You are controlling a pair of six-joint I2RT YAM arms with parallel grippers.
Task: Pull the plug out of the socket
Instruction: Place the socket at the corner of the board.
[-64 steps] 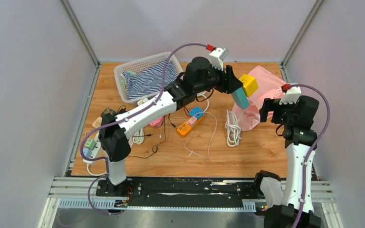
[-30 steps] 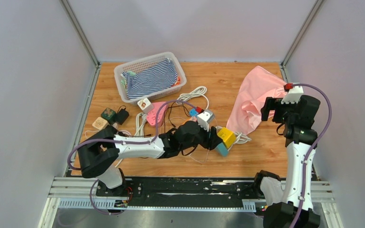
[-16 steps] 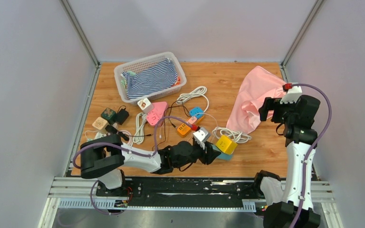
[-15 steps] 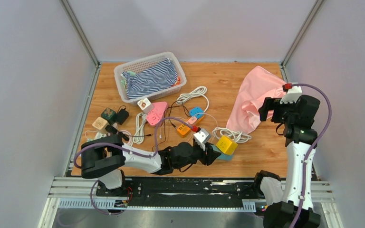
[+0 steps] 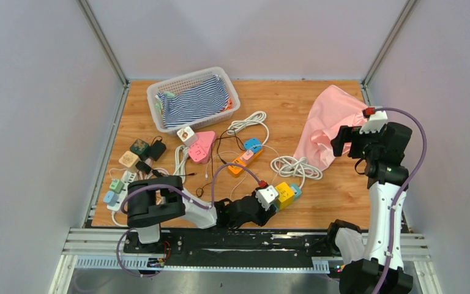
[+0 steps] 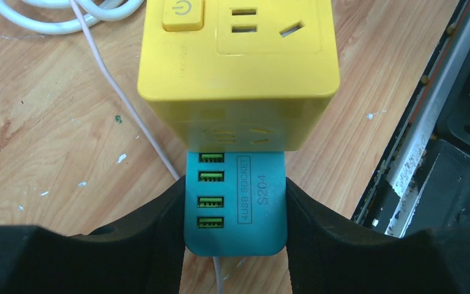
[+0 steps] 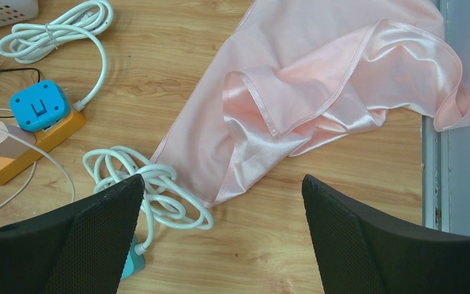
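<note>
Down at the bottom centre of the top view, the left gripper (image 6: pixel 234 187) lies beside the front rail (image 6: pixel 429 116), with small adapters on the table to its left. Its jaws clamp the USB end of the teal power strip (image 6: pixel 235 214), with the yellow cube socket (image 6: pixel 238 61) apparently plugged into the strip. The right gripper (image 7: pixel 221 184) hangs spread wide above the pink cloth (image 7: pixel 343 79).
</note>
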